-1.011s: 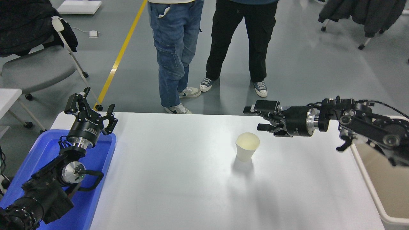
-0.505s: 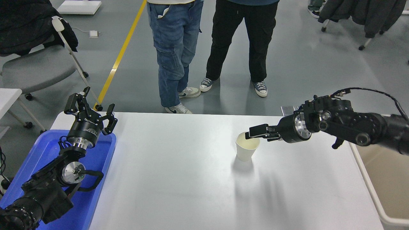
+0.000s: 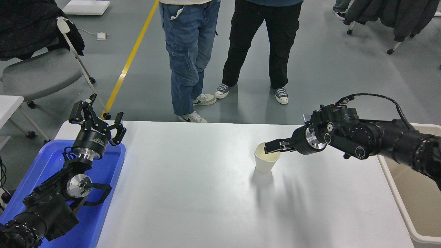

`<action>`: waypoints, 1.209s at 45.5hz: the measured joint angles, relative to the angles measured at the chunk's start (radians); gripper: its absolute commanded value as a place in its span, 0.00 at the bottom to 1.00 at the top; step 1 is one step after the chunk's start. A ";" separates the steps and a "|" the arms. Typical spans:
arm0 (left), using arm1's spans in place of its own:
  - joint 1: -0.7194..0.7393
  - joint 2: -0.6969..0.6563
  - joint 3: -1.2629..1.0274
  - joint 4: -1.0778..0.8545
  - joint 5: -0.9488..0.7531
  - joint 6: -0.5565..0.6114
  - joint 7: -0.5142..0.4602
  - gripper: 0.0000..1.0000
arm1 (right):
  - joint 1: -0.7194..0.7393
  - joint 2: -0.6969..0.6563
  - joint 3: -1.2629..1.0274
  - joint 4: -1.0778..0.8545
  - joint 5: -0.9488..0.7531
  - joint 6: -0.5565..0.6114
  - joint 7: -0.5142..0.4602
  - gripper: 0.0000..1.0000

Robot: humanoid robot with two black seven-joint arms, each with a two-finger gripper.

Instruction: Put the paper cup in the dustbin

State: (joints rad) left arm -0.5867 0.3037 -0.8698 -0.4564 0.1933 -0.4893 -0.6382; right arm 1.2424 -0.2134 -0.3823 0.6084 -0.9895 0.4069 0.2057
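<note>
The white paper cup (image 3: 264, 164) stands upright on the white table (image 3: 193, 193), right of the middle. My right gripper (image 3: 270, 148) comes in from the right, pointing steeply down, and its tip sits at the cup's right rim, over the cream inside. I cannot tell whether it grips the rim. The beige dustbin (image 3: 421, 199) stands at the table's right edge, partly cut off by the picture and partly behind my right arm. My left gripper (image 3: 98, 119) is open and empty, parked at the lower left above the blue tray (image 3: 103, 220).
Two people stand at the table's far side; only their legs (image 3: 193, 58) show. A grey chair (image 3: 38, 72) stands at the far left, and a chair with dark jackets (image 3: 392, 17) at the far right.
My right gripper has swung left and down from above and right of the cup to its rim, and the wrist has rolled. The cup has not moved. The left arm is still.
</note>
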 measured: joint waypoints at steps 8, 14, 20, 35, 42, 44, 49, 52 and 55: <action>0.000 0.000 0.000 0.000 0.000 0.000 0.000 1.00 | -0.020 0.025 -0.015 -0.055 0.000 -0.010 0.001 1.00; 0.000 0.000 0.000 0.000 0.000 0.000 0.000 1.00 | -0.037 0.040 -0.021 -0.083 0.001 -0.016 0.001 1.00; -0.001 0.000 0.000 -0.001 0.000 0.000 0.000 1.00 | -0.053 0.053 -0.024 -0.098 0.002 -0.030 0.001 1.00; -0.001 0.000 0.000 -0.001 0.000 0.000 0.000 1.00 | -0.076 0.071 -0.017 -0.112 0.010 -0.053 0.004 0.90; -0.001 0.000 0.000 -0.001 0.000 0.000 0.000 1.00 | -0.084 0.075 -0.013 -0.114 0.012 -0.072 0.005 0.68; -0.001 0.000 0.000 -0.001 0.000 0.000 0.000 1.00 | -0.086 0.076 -0.013 -0.115 0.013 -0.078 0.005 0.65; -0.001 0.000 0.000 -0.001 0.000 0.000 0.000 1.00 | -0.089 0.078 -0.013 -0.115 0.013 -0.089 0.007 0.55; -0.001 0.000 0.000 -0.001 0.000 0.000 0.000 1.00 | -0.091 0.078 -0.013 -0.115 0.013 -0.095 0.007 0.49; -0.001 0.000 0.000 -0.001 0.000 0.000 0.000 1.00 | -0.092 0.079 -0.013 -0.116 0.013 -0.100 0.007 0.25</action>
State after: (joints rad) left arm -0.5875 0.3038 -0.8698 -0.4570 0.1934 -0.4894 -0.6381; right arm 1.1500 -0.1346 -0.3955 0.4929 -0.9760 0.3069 0.2130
